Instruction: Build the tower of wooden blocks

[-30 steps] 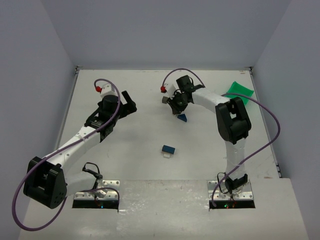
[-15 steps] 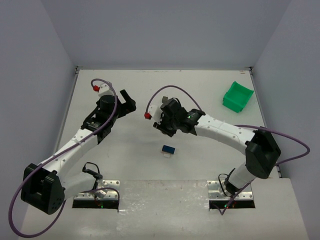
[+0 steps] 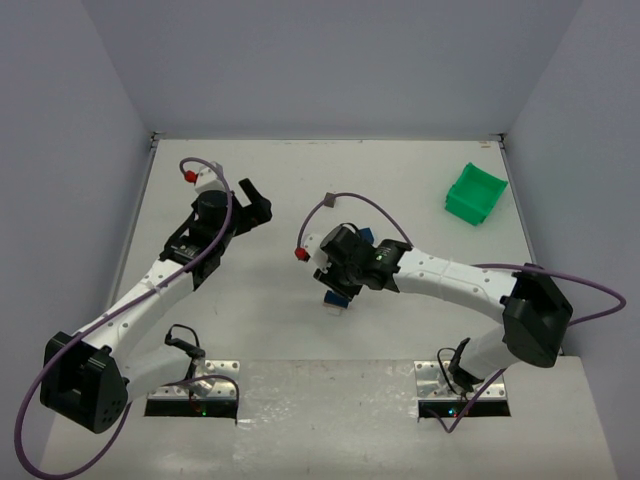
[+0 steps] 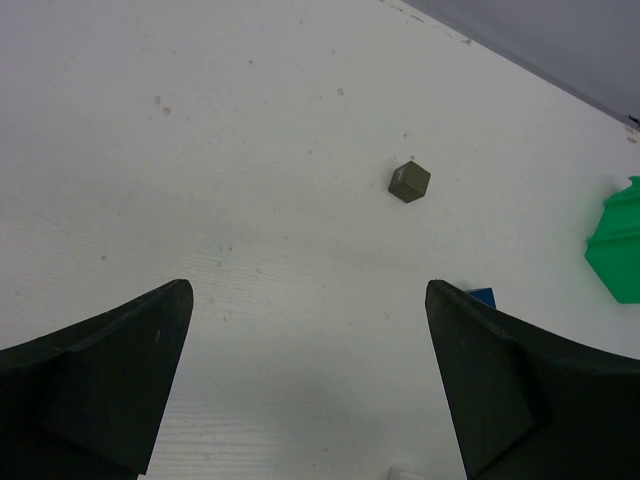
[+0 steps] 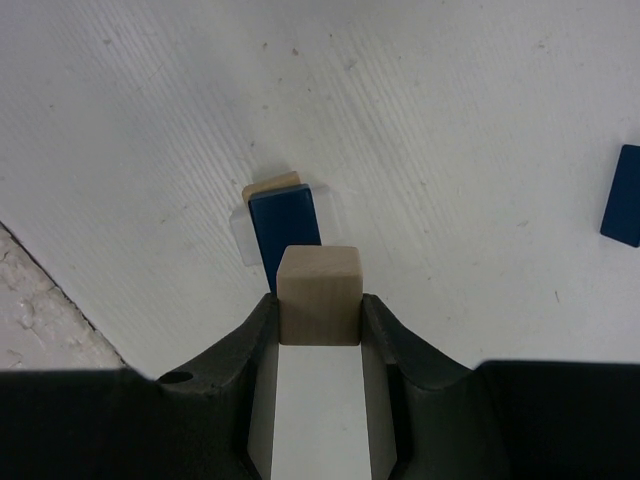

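My right gripper (image 5: 318,300) is shut on a beige wooden cube (image 5: 318,283) and hovers just above a flat blue block (image 5: 285,228). That blue block lies on a tan block (image 5: 270,186) in the middle of the table. In the top view the right gripper (image 3: 338,285) covers only the back edge of this small stack (image 3: 334,305). A dark grey-brown cube (image 4: 409,182) sits alone ahead of my left gripper (image 4: 308,300), which stands wide open and holds nothing. A second blue piece (image 5: 623,195) lies apart on the table.
A green plastic bin (image 3: 476,193) stands at the back right, also seen as a green bin (image 4: 620,240) at the edge of the left wrist view. The left gripper (image 3: 255,205) hangs over the back left of the white table (image 3: 420,170).
My right gripper has come forward from the back middle of the table, bringing the beige cube over the blue block. The left arm has hardly moved.
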`<act>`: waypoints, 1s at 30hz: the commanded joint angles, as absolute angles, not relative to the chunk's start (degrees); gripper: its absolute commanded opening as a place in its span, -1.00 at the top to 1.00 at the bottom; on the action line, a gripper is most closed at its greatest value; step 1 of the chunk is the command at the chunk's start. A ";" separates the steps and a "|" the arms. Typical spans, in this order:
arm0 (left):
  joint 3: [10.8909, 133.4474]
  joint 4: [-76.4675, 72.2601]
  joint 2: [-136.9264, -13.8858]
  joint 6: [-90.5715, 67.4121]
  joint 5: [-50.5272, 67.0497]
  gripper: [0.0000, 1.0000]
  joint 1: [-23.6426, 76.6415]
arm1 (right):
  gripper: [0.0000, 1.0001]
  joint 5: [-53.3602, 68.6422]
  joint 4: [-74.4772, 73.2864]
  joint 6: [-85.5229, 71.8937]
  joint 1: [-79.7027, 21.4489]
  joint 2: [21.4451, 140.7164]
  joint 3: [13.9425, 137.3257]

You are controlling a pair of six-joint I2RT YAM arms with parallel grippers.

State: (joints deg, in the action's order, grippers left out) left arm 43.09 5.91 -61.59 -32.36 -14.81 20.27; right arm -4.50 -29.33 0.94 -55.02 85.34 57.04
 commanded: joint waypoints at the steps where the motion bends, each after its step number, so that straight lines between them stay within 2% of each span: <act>1: 43.21 4.36 -60.24 -32.34 -14.77 -1.00 20.13 | 0.53 -3.87 -29.24 -2.08 -55.96 84.01 56.90; 30: 43.34 3.78 -61.08 -32.26 -14.49 -1.00 20.13 | 0.44 -4.16 -25.99 -0.44 -56.43 88.01 56.05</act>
State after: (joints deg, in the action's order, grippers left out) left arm 43.09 5.84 -61.60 -32.36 -14.81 20.27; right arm -4.11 -28.58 -0.47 -56.07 88.08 56.55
